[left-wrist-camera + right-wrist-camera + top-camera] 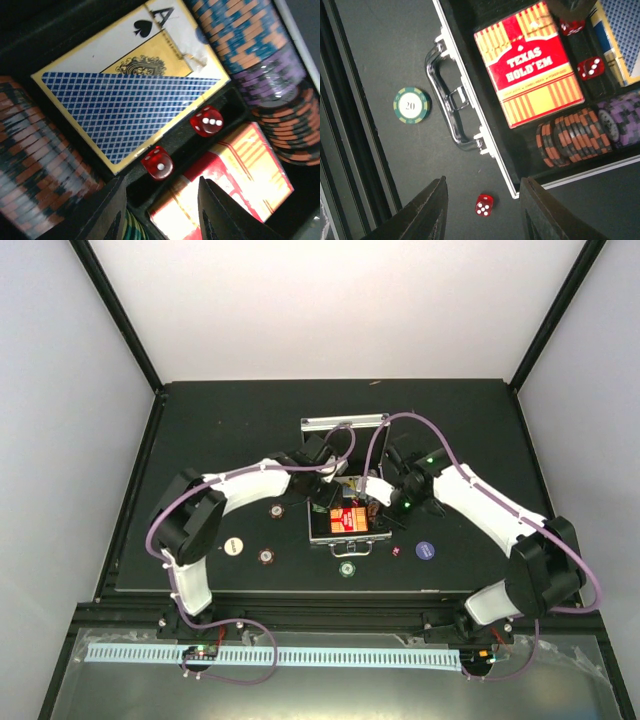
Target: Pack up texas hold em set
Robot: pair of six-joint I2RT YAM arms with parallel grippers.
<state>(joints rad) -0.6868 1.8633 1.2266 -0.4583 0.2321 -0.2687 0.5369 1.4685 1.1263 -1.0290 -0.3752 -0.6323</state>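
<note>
The open briefcase (492, 150) sits mid-desk (200, 440), decks and chips slotted inside. The right fingers (420, 220) spread wide to straddle a loose die (484, 205) (probably the next pick); the left fingers (220, 215) hang apart, empty, over the dice slot.

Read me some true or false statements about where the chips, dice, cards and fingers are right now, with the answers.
1. The case lies open. True.
2. The green chip sits inside the case. False: it lies on the table beside the handle.
3. A loose red die lies on the table outside the case. True.
4. The right fingers grip a die. False: they are open and empty.
5. The red card box lies on the table. False: it sits inside the case.
</note>
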